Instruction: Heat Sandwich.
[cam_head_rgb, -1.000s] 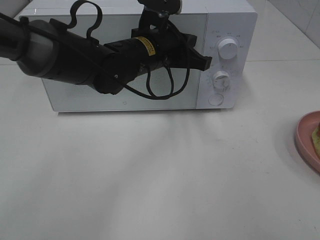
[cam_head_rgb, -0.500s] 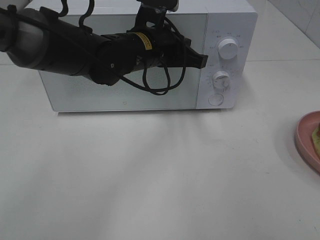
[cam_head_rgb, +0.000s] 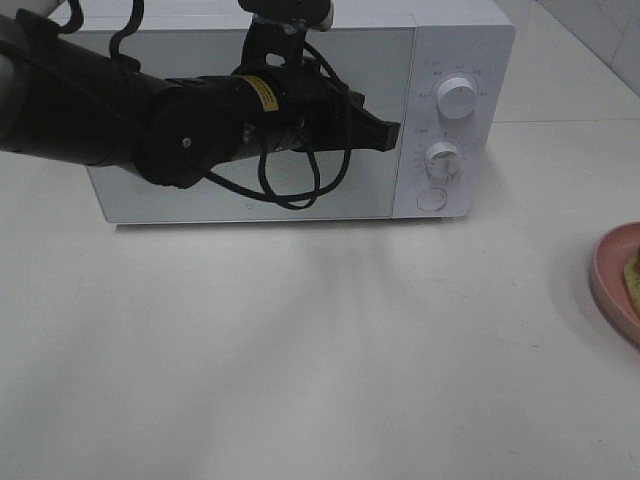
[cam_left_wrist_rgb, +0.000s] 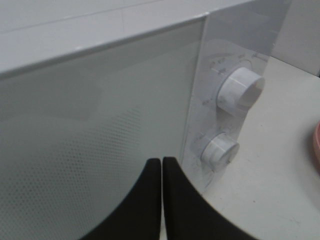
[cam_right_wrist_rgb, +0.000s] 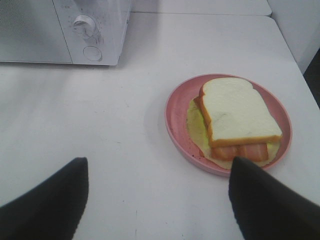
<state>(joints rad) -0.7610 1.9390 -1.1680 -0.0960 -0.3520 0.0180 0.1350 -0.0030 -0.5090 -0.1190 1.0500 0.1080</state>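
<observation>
Right now the left gripper (cam_left_wrist_rgb: 161, 172) is hanging in front of the microwave (cam_head_rgb: 300, 110) with its jaws pressed flat together and nothing between them. Pinched like that, it is making one narrow tip, which looks to me like the shape wanted for prodding or hooking at the door (cam_left_wrist_rgb: 95, 130) rather than for picking anything up. The tip is sitting just beside the seam where the door is meeting the control panel (cam_left_wrist_rgb: 227, 125), near the lower knob (cam_left_wrist_rgb: 219, 150); I cannot tell whether it is touching the glass. The door is shut, so opening it is probably the step in hand.

Over on the other side, the right gripper (cam_right_wrist_rgb: 157, 200) is standing wide open and holding nothing, hovering low above the table (cam_right_wrist_rgb: 110, 130), with one finger overlapping the near rim of the plate (cam_right_wrist_rgb: 175, 117) in its wrist view. The sandwich (cam_right_wrist_rgb: 235, 117) is lying on that pink plate, well apart from the microwave, off to its right, waiting. I would guess the open jaws are being kept ready for the plate once the door is out of the way.
</observation>
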